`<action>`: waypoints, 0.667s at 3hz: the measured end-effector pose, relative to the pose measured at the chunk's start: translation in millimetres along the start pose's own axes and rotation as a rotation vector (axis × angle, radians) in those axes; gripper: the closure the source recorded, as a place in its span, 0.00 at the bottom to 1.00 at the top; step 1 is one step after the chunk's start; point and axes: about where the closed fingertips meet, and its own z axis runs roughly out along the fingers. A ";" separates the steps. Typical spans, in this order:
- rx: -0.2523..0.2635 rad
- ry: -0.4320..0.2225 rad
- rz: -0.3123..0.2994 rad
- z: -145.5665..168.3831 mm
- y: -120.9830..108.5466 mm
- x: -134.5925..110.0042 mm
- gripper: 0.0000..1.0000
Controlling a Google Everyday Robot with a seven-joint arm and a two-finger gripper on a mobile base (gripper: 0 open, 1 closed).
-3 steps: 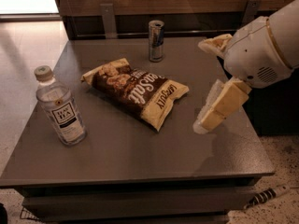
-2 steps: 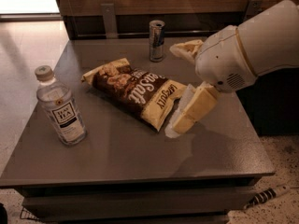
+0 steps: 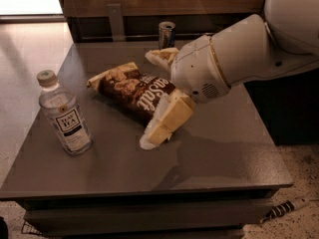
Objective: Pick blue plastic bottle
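The blue plastic bottle (image 3: pixel 65 116) stands upright near the table's left edge; it is clear, with a pale cap and a white "TEA" label. My gripper (image 3: pixel 148 99) is above the middle of the table, over the chip bag, well to the right of the bottle. Its two cream fingers (image 3: pixel 167 121) are spread wide apart, open and empty. The white arm reaches in from the upper right.
A brown chip bag (image 3: pixel 130 89) lies in the middle of the grey table (image 3: pixel 219 153), partly under the gripper. A slim metal can (image 3: pixel 166 34) stands at the far edge. A wooden wall runs behind the table. A striped cable lies on the floor at lower right.
The arm and gripper have moved left across the table, from the right side to over the chip bag, nearer the bottle. The bottle, bag and can have not moved.
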 end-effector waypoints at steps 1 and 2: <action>0.000 0.000 0.000 0.0 0.0 -0.1 0.00; 0.012 -0.052 0.016 8.5 -7.1 -1.9 0.00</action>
